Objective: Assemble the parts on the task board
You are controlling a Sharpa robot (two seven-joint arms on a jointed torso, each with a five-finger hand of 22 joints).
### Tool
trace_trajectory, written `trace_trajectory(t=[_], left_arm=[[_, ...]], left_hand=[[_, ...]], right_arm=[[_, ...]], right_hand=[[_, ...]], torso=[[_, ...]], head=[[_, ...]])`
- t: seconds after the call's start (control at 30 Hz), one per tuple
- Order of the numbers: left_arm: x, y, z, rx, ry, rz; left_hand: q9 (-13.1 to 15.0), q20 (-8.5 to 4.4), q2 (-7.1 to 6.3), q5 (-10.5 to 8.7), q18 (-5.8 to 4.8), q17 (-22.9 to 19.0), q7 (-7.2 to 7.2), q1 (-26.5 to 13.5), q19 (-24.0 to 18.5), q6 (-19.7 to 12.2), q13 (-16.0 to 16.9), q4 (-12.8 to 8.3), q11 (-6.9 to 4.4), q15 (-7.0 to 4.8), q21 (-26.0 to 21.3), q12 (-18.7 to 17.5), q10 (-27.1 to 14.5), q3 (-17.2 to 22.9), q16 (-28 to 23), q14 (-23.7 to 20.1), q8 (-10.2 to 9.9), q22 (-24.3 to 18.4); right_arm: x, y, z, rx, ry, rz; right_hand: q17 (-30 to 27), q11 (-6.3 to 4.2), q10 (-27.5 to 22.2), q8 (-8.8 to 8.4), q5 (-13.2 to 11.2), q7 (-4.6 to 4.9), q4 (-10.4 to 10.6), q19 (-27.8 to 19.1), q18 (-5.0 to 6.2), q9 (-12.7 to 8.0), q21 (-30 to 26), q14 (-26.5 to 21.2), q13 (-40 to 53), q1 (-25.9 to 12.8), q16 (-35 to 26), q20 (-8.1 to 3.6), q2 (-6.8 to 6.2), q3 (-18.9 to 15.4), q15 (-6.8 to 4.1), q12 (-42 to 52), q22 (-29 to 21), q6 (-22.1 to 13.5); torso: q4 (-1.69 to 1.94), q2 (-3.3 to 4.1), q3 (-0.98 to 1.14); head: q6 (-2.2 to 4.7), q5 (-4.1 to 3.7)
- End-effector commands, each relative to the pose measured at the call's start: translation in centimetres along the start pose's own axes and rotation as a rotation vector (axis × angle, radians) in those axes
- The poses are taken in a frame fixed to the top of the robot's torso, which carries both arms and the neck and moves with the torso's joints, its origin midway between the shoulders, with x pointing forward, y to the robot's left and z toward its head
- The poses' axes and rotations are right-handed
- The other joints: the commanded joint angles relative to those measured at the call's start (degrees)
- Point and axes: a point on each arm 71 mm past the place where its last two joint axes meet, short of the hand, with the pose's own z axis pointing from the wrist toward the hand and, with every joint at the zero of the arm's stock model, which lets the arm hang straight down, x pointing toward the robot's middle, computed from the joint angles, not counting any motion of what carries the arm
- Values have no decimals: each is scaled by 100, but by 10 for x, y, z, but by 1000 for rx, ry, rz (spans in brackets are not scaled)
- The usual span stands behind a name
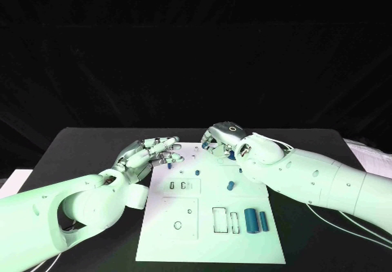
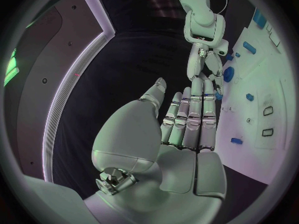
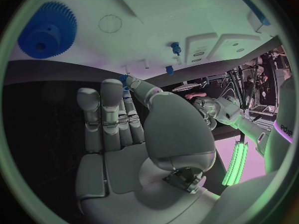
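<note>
Head view, black table (image 1: 90,147), white task board (image 1: 212,238), left hand (image 1: 151,153) empty, fingers apart, right hand closed on a small blue peg

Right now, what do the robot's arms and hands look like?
Both arms, left arm and right arm, have smooth white rounded shells. The left hand and right hand are silver metal with segmented fingers. Thin white cables run along the right arm.

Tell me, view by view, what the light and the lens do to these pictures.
Head view: greenish light washes the white board and both arms, and the black table and backdrop swallow detail. Left wrist view: fisheye bends the board's edge, with a violet tint on the board and a bright curved strip beside the left hand. Right wrist view: the blue gear is sharp, and the board's edge curves.
</note>
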Motion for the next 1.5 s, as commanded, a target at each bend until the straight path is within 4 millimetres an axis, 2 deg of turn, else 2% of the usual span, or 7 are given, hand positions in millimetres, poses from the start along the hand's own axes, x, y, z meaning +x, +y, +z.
trace_trajectory(t=[0.03, 0.63, 0.87, 1.5], left_arm=[[4, -1, 0, 4, 27, -14], [10, -4, 0, 10, 42, -16], [10, -6, 1, 12, 43, -15], [7, -7, 2, 16, 35, -10]], left_hand=[[-6, 7, 61, 9, -1, -2, 80, -4, -42, -29, -8, -18, 0, 8, -24, -20, -37, 0, -24, -34, -31, -8], [-6, 7, 61, 9, -1, -2, 80, -4, -42, -29, -8, -18, 0, 8, -24, -20, -37, 0, -24, -34, -31, -8], [-6, 10, 66, 10, 0, -2, 81, 0, -47, -35, -9, -25, 2, 10, -26, -19, -43, 5, -28, -39, -34, -10], [-6, 10, 66, 10, 0, -2, 81, 0, -47, -35, -9, -25, 2, 10, -26, -19, -43, 5, -28, -39, -34, -10]], right_arm=[[-2, 0, 4, 14, -24, -4], [6, 4, 18, 27, 30, -17], [7, 8, 20, 23, 36, -16], [7, 11, 17, 13, 43, -14]], right_hand=[[18, 11, -28, -16, -20, 50, 42, 15, -118, 7, 22, -11, 0, -46, 36, 24, -46, 7, 28, -2, 16, -11], [53, 16, -49, -18, -52, 52, 83, 20, -121, 5, 40, -7, 1, -95, 85, 34, -75, 1, 36, 0, 43, -24], [68, 17, -52, -19, -53, 53, 90, 22, -121, 4, 43, -6, 1, -101, 100, 35, -75, 1, 37, 0, 48, -27], [79, 18, -54, -17, -57, 54, 114, 22, -122, 4, 49, -5, 3, -125, 119, 39, -82, -4, 40, 3, 55, -28]], torso=[[25, 42, -5], [71, 160, -23], [68, 160, -28], [62, 163, -20]], head=[[10, 5], [8, -5], [1, 4], [-16, 18]])
